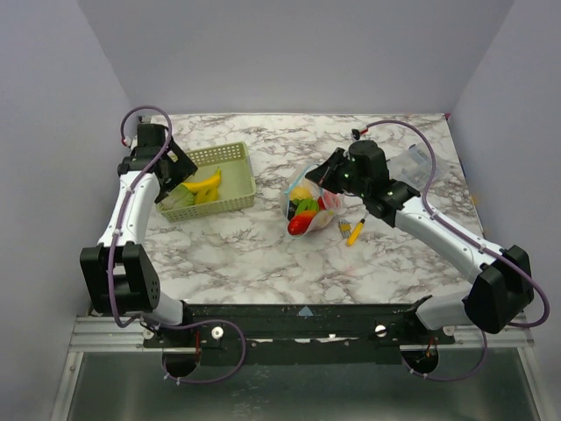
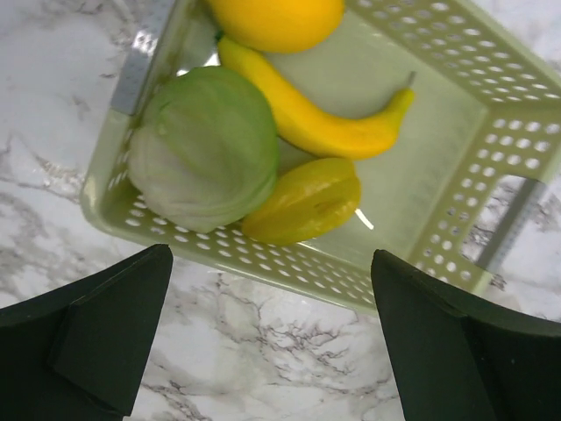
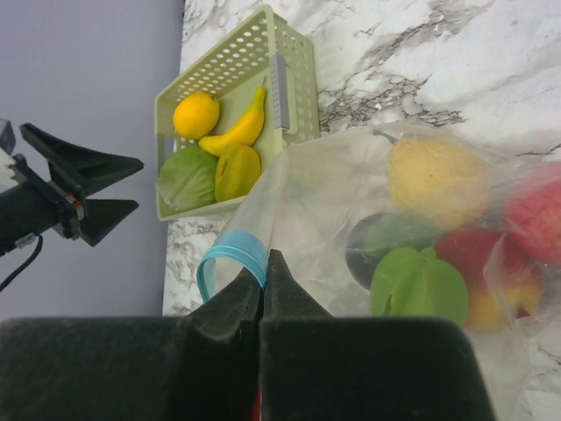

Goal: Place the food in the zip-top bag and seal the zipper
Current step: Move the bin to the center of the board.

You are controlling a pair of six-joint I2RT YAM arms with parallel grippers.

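The clear zip-top bag lies at mid-table holding red, yellow and green food. My right gripper is shut on the light-blue zipper at the bag's mouth and lifts that edge; from above, the right gripper sits at the bag's far side. More food lies in the green basket: a lemon, a banana, a green cabbage and a yellow piece. My left gripper hangs open above the basket's left end, holding nothing.
A thin yellow stick with a black tip lies on the marble just right of the bag. A smaller clear plastic piece sits behind the right arm. Grey walls close in the table on three sides.
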